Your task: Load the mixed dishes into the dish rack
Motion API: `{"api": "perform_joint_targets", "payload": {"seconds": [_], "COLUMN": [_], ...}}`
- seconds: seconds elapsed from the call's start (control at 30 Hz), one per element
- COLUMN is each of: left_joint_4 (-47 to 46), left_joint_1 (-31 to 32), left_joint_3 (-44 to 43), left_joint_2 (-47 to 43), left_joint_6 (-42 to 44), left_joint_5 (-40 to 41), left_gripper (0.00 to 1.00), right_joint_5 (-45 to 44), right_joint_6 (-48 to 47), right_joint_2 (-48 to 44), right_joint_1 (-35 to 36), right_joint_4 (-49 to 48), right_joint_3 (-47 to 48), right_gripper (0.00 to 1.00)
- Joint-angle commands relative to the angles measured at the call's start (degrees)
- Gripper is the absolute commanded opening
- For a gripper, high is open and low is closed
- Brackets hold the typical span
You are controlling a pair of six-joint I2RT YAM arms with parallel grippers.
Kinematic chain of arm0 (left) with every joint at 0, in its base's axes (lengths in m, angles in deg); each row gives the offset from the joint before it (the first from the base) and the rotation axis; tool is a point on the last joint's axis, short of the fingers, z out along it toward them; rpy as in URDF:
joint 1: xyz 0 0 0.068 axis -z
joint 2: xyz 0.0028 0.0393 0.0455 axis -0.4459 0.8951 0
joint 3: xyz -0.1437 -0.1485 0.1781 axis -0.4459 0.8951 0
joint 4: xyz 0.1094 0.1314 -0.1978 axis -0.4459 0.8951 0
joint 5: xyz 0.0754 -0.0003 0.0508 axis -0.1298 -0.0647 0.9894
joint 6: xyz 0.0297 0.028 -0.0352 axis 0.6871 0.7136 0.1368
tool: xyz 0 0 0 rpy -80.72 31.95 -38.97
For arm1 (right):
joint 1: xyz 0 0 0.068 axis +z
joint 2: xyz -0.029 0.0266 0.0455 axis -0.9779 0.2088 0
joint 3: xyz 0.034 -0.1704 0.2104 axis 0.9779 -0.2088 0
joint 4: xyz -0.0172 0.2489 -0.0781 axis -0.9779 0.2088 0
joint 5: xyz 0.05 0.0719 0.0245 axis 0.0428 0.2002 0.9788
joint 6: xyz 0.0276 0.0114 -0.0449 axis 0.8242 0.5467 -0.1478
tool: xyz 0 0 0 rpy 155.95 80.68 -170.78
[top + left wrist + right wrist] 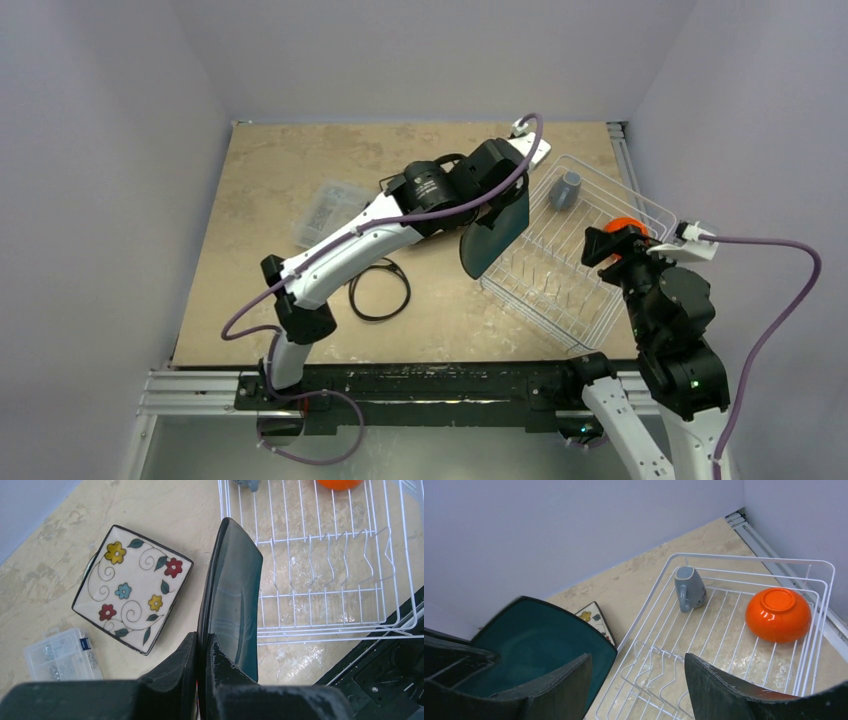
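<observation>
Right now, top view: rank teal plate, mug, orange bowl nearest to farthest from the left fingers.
1. teal plate: held in the left fingers.
2. mug: far corner of the dish rack.
3. orange bowl: rack's right side.

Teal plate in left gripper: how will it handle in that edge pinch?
Likely stiff: the teal plate holds its shape pinched only at one rim by the left gripper. Its glossy glaze suggests it may slip or pivot. Looks ceramic, so probably chips if dropped.
</observation>
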Motion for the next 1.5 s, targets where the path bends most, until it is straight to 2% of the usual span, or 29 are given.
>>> {"api": "perform_joint_targets", "payload": {"seconds": [0.0, 0.63, 1.17, 1.47], "left_joint_4": [-5.3, -22.2, -28.3, -28.1], "left_joint_1": [0.0, 0.1, 0.2, 0.2], "left_joint_3": [-5.0, -2.7, 1.4, 1.3], "left_joint_2": [0.5, 7.5, 11.0, 13.9], "left_joint_6": [1.2, 2.3, 5.9, 3.2], "left_joint_5": [1.9, 6.1, 10.5, 9.0], "left_gripper": [0.0, 0.0, 0.0, 0.0], "right_joint_5": [-3.9, -3.2, -3.7, -3.8], "right_joint_6": [-0.9, -1.0, -0.9, -0.6], "right_joint_2": [-1.5, -1.5, -2.3, -2.6], "right_joint_1": [0.0, 0.0, 0.0, 0.0], "right_joint_4": [0.4, -0.3, -0.9, -1.0], "right_joint_3": [0.8, -0.7, -1.3, -1.6], "right_gripper": [0.67, 0.67, 0.67, 0.67]}}
